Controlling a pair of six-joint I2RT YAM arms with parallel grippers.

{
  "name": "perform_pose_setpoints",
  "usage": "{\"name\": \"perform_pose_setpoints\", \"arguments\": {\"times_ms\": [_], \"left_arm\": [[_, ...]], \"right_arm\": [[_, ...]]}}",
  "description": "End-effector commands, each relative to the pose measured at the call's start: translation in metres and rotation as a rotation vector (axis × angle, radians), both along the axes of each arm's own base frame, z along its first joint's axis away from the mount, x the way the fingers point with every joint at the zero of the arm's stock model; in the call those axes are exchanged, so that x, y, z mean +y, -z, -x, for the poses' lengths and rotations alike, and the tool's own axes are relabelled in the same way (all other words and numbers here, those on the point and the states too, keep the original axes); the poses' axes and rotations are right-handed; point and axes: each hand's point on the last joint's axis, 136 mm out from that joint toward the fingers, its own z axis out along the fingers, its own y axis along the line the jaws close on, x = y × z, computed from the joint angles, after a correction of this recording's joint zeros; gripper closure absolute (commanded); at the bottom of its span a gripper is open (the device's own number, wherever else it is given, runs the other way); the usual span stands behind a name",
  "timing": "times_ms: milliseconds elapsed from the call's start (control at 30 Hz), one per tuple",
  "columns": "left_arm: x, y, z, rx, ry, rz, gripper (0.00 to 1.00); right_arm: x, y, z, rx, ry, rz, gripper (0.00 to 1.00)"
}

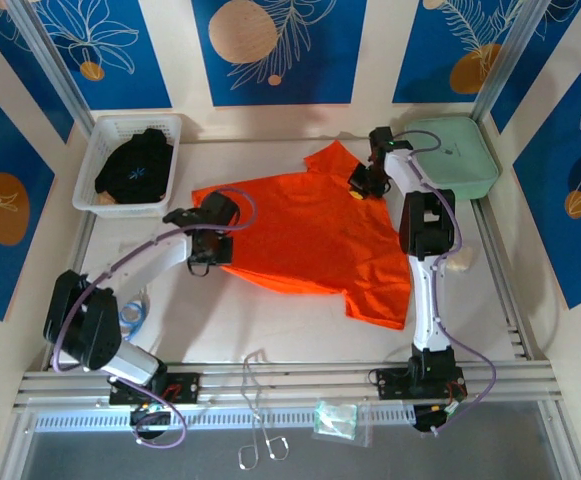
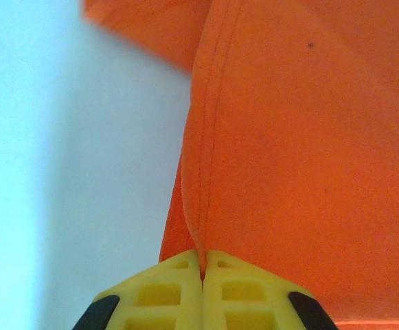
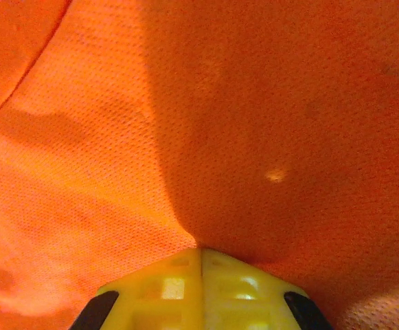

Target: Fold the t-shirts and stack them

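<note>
My left claw (image 2: 202, 267) is pinched tight on the hemmed edge of the orange t-shirt (image 1: 310, 235). My right claw (image 3: 200, 253) is closed just as tight on a pucker of the same cloth. From overhead, the shirt lies spread in the middle of the tabletop (image 1: 270, 330), its long axis running roughly from left to right. My left grip is on its left edge and my right on its upper-right edge, so I judge any fold must swing across that axis. The black t-shirt (image 1: 138, 168) sits in the white basket (image 1: 95, 150) at upper left, nearer my left arm. The wrist views show the cloth caught between my fingers; the overhead view gives the shirt's whole outline.
</note>
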Motion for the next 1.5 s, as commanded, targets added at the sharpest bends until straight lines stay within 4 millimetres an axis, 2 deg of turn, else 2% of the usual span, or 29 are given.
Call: {"name": "perform_pose_setpoints", "arguments": {"times_ms": [0, 133, 267, 400, 500, 600, 667, 733, 900, 967, 1067, 1133, 1200, 1367, 1467], "left_arm": [[0.03, 0.006, 0.026, 0.018, -0.075, -0.092, 1.0], [0.052, 0.022, 0.057, 0.048, -0.152, -0.113, 1.0], [0.06, 0.042, 0.082, 0.077, -0.232, -0.074, 1.0], [0.063, 0.063, 0.094, 0.094, -0.286, -0.049, 1.0], [0.068, 0.073, 0.094, 0.094, -0.312, -0.078, 1.0], [0.067, 0.078, 0.087, 0.084, -0.308, -0.092, 0.86], [0.063, 0.076, 0.08, 0.075, -0.293, -0.085, 0.69], [0.056, 0.066, 0.07, 0.056, -0.271, -0.069, 0.56], [0.042, 0.019, 0.041, -0.013, -0.2, -0.054, 0.34], [0.036, -0.004, 0.028, -0.04, -0.17, -0.059, 0.3], [0.024, -0.032, 0.005, -0.081, -0.121, -0.059, 0.21], [0.013, -0.045, -0.016, -0.113, -0.088, -0.051, 0.18], [0.003, -0.049, -0.037, -0.124, -0.06, -0.057, 0.2], [-0.021, -0.029, -0.099, -0.093, -0.044, -0.011, 0.41], [-0.02, -0.008, -0.134, -0.069, -0.077, 0.014, 0.51]], "right_arm": [[-0.016, 0.033, 0.019, 0.154, 0.127, -0.016, 1.0], [-0.029, 0.035, 0.014, 0.158, 0.204, -0.031, 1.0], [-0.033, 0.033, 0.01, 0.149, 0.234, -0.033, 1.0], [-0.026, 0.029, 0.007, 0.134, 0.225, -0.05, 1.0], [-0.02, 0.026, 0.005, 0.123, 0.206, -0.055, 1.0], [-0.009, 0.016, 0.002, 0.1, 0.164, -0.081, 1.0], [-0.001, 0.004, 0.001, 0.071, 0.124, -0.092, 1.0], [0.005, -0.019, -0.001, 0.021, 0.078, -0.089, 1.0], [0.009, -0.089, 0.008, -0.114, -0.013, -0.01, 0.83], [0.005, -0.112, 0.022, -0.151, -0.028, 0.04, 0.78], [0.0, -0.129, 0.054, -0.179, -0.035, 0.096, 0.73], [-0.002, -0.127, 0.083, -0.182, -0.027, 0.102, 0.72], [-0.003, -0.118, 0.115, -0.165, -0.015, 0.092, 0.73], [0.003, -0.086, 0.203, -0.094, -0.022, 0.067, 0.79], [0.018, -0.066, 0.256, -0.03, -0.059, 0.07, 0.86]]}}
